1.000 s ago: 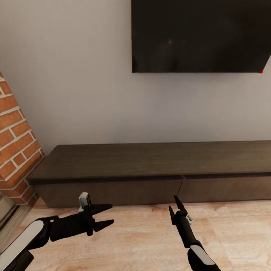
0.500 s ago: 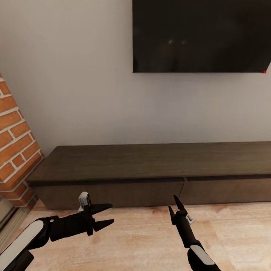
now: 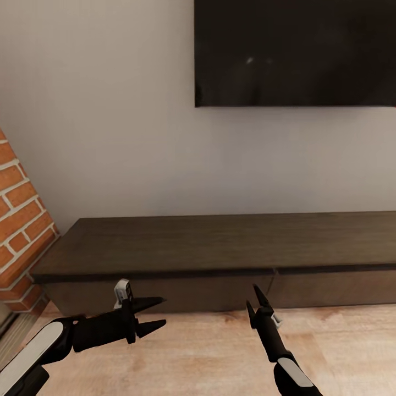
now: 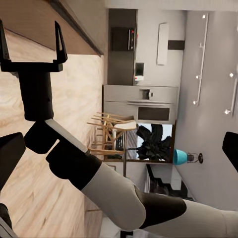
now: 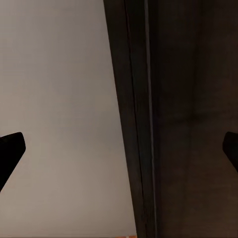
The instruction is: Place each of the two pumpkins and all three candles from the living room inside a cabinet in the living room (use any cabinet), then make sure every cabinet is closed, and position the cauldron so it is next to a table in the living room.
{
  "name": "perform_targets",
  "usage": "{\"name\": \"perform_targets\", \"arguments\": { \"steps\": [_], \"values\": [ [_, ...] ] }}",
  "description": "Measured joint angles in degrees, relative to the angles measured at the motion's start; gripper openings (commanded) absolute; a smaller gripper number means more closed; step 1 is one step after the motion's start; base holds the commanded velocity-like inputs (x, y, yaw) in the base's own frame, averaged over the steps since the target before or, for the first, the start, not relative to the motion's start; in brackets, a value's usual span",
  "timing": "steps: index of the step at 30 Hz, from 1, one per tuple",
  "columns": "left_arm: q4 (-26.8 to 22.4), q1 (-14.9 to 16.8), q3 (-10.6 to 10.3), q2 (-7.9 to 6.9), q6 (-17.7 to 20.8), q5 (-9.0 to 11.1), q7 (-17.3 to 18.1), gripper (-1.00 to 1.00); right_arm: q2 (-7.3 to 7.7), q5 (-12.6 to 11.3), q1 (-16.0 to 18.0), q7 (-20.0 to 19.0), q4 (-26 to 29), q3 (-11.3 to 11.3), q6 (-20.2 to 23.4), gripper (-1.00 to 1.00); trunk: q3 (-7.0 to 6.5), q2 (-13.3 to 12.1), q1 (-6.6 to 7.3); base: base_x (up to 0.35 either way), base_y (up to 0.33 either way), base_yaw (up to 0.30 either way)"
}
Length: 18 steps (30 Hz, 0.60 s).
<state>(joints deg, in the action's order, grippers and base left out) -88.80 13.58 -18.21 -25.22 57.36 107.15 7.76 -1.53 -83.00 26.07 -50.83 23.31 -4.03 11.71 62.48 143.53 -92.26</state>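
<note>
Head view: the cabinet (image 3: 220, 247) sits lower and nearer than a second ago, so the robot has closed in. Its drawers are shut. Left gripper (image 3: 157, 314) and right gripper (image 3: 252, 300) hang wide and empty before it; opening a drawer looks next.

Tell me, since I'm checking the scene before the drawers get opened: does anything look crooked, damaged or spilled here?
Nothing stands out. The cabinet sits level against the wall with both drawers flush, and its top is bare. The TV hangs straight above it. The left gripper and right gripper are open and hold nothing.
</note>
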Motion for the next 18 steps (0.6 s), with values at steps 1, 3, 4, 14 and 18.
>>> {"name": "perform_targets", "arguments": {
  "steps": [1, 3, 4, 14, 18],
  "values": [
    [0.0, 0.0, 0.05, 0.02, 0.01, 0.0, 0.0, 1.0, 0.0, 0.0, 0.0, 0.0, 0.0, 0.02, 0.0, 1.0, 0.0, 0.0, 0.0, 0.178, 0.036, 0.0],
    [0.0, 0.0, 0.08, -0.01, -0.01, 0.0, 0.0, 1.0, 0.0, 0.01, 0.0, 0.0, 0.0, 0.01, 0.0, 1.0, 0.0, 0.0, -0.01, 0.099, 0.019, 0.0],
    [0.03, 0.0, 0.09, 0.0, 0.0, 0.0, 0.0, 1.0, 0.0, 0.01, 0.0, 0.0, 0.0, 0.04, 0.0, 1.0, 0.0, 0.0, -0.01, 0.045, 0.008, 0.0],
    [0.03, 0.0, 0.24, 0.0, -0.07, 0.0, 0.0, 1.0, 0.0, 0.01, 0.0, 0.0, 0.0, 0.09, -0.08, 1.0, 0.0, 0.0, -0.01, 0.146, 0.001, 0.0],
    [-0.02, 0.0, 0.27, -0.03, -0.08, 0.01, 0.0, 1.0, 0.0, 0.01, 0.0, 0.0, 0.0, 0.09, -0.09, 1.0, 0.0, 0.0, -0.02, 0.016, 0.0, 0.0]
  ]
}}
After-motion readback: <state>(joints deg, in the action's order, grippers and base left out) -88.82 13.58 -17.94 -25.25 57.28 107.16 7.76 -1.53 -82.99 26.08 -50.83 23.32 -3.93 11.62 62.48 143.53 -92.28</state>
